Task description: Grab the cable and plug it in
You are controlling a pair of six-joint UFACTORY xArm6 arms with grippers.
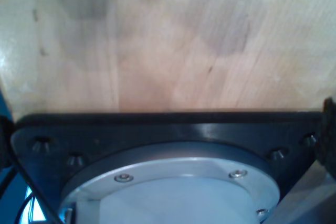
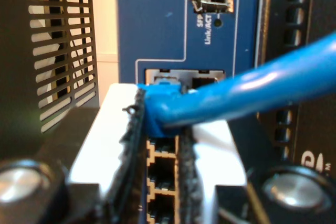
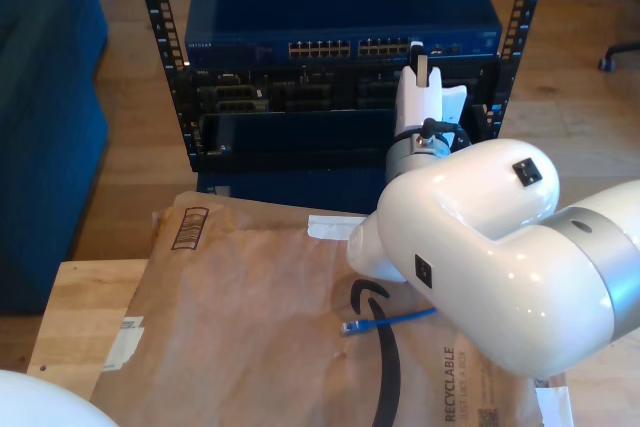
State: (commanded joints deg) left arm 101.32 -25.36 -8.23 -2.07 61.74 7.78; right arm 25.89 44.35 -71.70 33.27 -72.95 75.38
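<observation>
My second gripper [image 2: 163, 145] pinches the cable [image 2: 247, 90] just behind its plug [image 2: 160, 90], nose held against the switch [image 2: 157, 19] at the port row [image 2: 163, 166], we judge so it can seat straight; the free end [image 3: 352, 327] lies on the brown paper [image 3: 250, 317]. My first gripper faces bare wood [image 1: 168, 40]; we cannot tell its jaws.

Blue box [image 2: 157, 19] front: "23F", "SFP", "Link/ACT" beside small slot. Brown paper [image 3: 250, 317] on table: "RECYCLABLE", black arrow mark.
</observation>
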